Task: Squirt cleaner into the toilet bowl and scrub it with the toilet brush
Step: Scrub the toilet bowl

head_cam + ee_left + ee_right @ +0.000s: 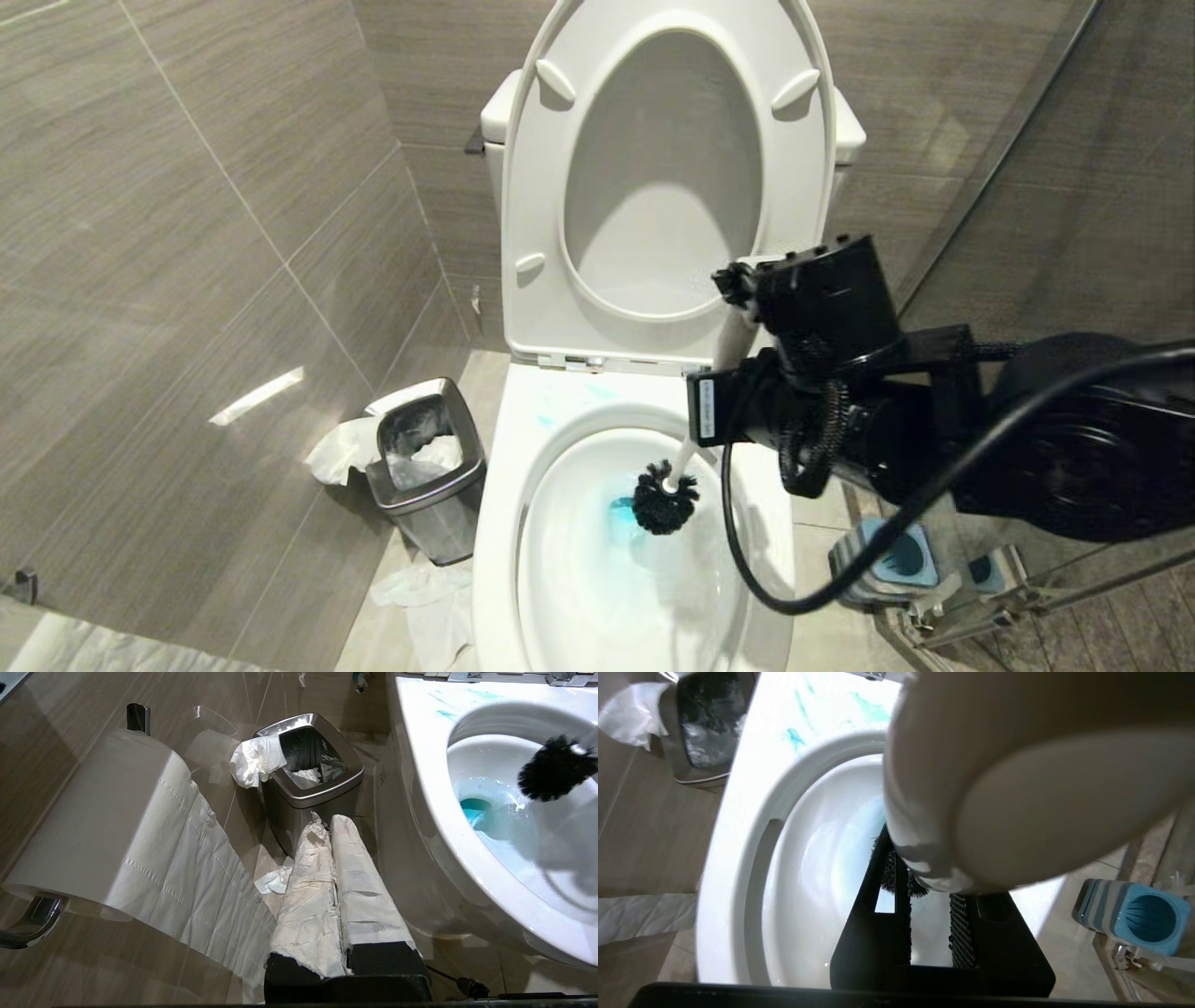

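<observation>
Head view: the toilet bowl (560, 560) is seen at the lower centre with seat and lid raised behind it, and blue liquid is pooled at the bottom, with blue streaks on the rim at about 11 o'clock. The toilet brush (665, 499) is held inside the bowl, its black bristle head hanging just above the blue water at roughly 1 o'clock from the bowl's middle, its white handle slanting up toward 1 o'clock into the right gripper (747, 322). The right gripper's black fingers (959, 926) are narrowed onto the handle, whose rounded end fills much of the right wrist view; the exact contact is partly hidden by that end, though the grip appears firm. A blue-and-grey brush holder (896, 560) is seen on the floor at 3 o'clock from the bowl, well apart from the brush. A small steel waste bin (429, 467) with paper draped over its edge stands at 9 o'clock, just beside the bowl. From the left wrist view, the left gripper (331, 821) is seen with its paper-wrapped fingers pressed together on nothing, pointed toward the bin, with a paper roll (93, 821) at its 9 o'clock. The cleaner bottle is not in view.
</observation>
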Robot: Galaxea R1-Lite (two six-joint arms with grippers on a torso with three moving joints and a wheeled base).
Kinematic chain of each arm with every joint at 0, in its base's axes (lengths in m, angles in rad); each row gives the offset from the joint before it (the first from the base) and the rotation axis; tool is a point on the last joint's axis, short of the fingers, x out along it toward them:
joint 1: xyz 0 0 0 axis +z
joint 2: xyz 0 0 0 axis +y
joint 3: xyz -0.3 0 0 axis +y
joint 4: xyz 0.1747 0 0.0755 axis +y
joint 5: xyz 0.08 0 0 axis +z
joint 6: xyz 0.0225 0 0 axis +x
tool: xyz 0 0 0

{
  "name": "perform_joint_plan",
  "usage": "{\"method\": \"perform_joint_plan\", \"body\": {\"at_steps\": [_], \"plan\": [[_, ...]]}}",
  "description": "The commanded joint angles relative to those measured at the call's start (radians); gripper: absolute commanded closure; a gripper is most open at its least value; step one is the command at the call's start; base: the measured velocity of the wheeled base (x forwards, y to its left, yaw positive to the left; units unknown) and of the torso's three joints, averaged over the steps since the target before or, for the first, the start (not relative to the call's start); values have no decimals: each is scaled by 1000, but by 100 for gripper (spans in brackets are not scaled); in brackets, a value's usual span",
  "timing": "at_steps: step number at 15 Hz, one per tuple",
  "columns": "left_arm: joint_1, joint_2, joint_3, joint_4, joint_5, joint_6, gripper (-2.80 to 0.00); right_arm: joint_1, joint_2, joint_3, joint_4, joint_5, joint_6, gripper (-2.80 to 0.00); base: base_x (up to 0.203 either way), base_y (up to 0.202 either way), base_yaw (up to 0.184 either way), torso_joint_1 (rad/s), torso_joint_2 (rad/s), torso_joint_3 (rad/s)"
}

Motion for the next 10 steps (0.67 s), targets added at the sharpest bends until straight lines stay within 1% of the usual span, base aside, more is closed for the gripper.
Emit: {"method": "perform_joint_plan", "body": {"at_steps": [1, 6, 8, 10], "plan": [[1, 1, 0, 0, 0, -1, 0, -30, 164, -74, -2, 13, 3, 0, 0, 0, 0, 0, 0, 0], [1, 1, 0, 0, 0, -1, 0, -81, 384, -241, -3, 35, 3, 0, 0, 0, 0, 0, 0, 0], [0, 1, 0, 0, 0, -1, 0, -88, 465, -274, -14, 34, 4, 0, 0, 0, 0, 0, 0, 0], [1, 1, 0, 0, 0, -1, 0, -88, 529, -282, -80, 32, 1, 0, 0, 0, 0, 0, 0, 0]]}}
